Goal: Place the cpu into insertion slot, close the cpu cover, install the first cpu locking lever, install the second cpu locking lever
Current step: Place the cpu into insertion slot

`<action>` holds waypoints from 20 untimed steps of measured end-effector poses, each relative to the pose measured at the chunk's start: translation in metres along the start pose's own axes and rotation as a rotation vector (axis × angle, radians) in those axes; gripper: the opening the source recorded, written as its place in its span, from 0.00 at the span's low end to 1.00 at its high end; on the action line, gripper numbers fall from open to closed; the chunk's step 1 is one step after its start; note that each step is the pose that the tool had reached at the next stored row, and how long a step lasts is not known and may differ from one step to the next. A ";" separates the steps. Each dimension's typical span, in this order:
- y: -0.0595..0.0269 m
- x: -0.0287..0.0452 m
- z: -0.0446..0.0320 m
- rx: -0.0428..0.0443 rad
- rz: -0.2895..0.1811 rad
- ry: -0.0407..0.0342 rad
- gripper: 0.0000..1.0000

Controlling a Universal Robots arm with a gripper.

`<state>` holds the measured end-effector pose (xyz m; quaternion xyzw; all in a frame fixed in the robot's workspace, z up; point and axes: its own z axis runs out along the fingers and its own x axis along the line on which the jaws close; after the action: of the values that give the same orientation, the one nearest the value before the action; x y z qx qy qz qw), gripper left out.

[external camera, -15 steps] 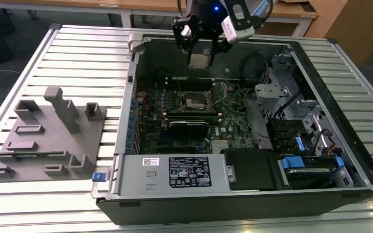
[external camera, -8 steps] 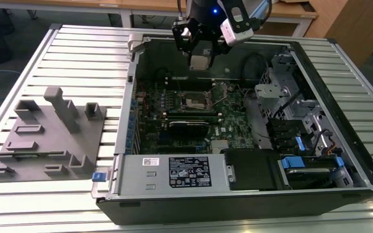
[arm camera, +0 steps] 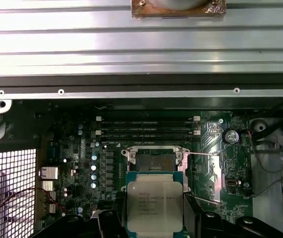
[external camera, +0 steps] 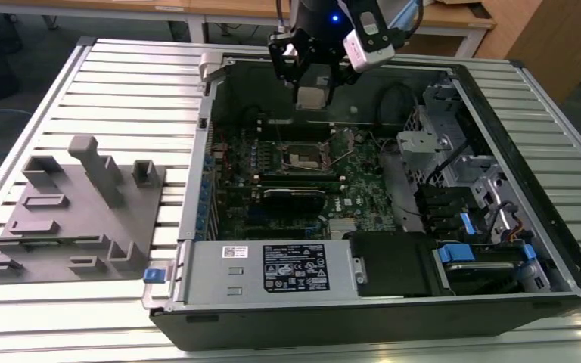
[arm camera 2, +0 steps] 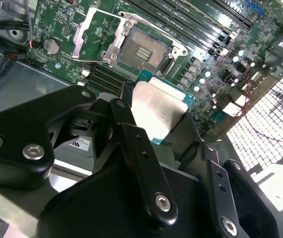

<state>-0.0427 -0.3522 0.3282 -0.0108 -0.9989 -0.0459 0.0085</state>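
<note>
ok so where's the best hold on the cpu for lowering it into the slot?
Probably by two opposite thin edges, fingers closing in from either side, which is how the gripper has it in the first wrist view. The cpu is a thin flat square, so an edge pinch leaves both flat faces clear. It also keeps the fingers outside the rim of the open insertion slot.

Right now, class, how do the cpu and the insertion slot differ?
The cpu has a pale silver top; the insertion slot is dark in its centre. The cpu is held in the gripper's jaws; the insertion slot sits empty on the motherboard. Both are square and similar in size.
</note>
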 end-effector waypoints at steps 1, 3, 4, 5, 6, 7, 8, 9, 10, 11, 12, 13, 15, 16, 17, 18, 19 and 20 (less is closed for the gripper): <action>-0.0001 0.0000 0.0010 0.0002 0.000 0.0000 0.54; -0.0003 -0.0001 0.0028 0.0003 0.000 -0.0003 0.54; -0.0003 -0.0001 0.0030 0.0006 0.000 -0.0002 0.54; -0.0003 -0.0001 0.0030 0.0007 0.000 -0.0001 0.54; -0.0003 0.0000 0.0030 0.0007 0.000 -0.0001 0.54; -0.0003 -0.0001 0.0033 0.0005 0.000 -0.0002 0.54; -0.0004 -0.0001 0.0036 0.0005 0.000 -0.0002 0.54; -0.0004 -0.0001 0.0036 0.0005 0.000 -0.0002 0.54; -0.0004 -0.0001 0.0036 0.0005 0.000 -0.0002 0.54; -0.0004 -0.0001 0.0036 0.0005 0.000 -0.0002 0.54; -0.0004 -0.0001 0.0036 0.0005 0.000 -0.0002 0.54; -0.0004 -0.0001 0.0041 0.0005 0.000 -0.0003 0.54; -0.0005 -0.0001 0.0046 0.0005 0.000 -0.0003 0.54; -0.0005 -0.0001 0.0047 0.0004 0.000 -0.0003 0.54; -0.0005 -0.0001 0.0050 0.0003 0.000 -0.0003 0.54; -0.0005 -0.0001 0.0054 0.0001 0.000 -0.0004 0.54; -0.0006 -0.0001 0.0059 0.0003 0.000 -0.0003 0.54; -0.0006 -0.0001 0.0065 0.0004 0.000 -0.0002 0.54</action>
<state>-0.0427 -0.3522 0.3217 -0.0108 -0.9989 -0.0457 0.0084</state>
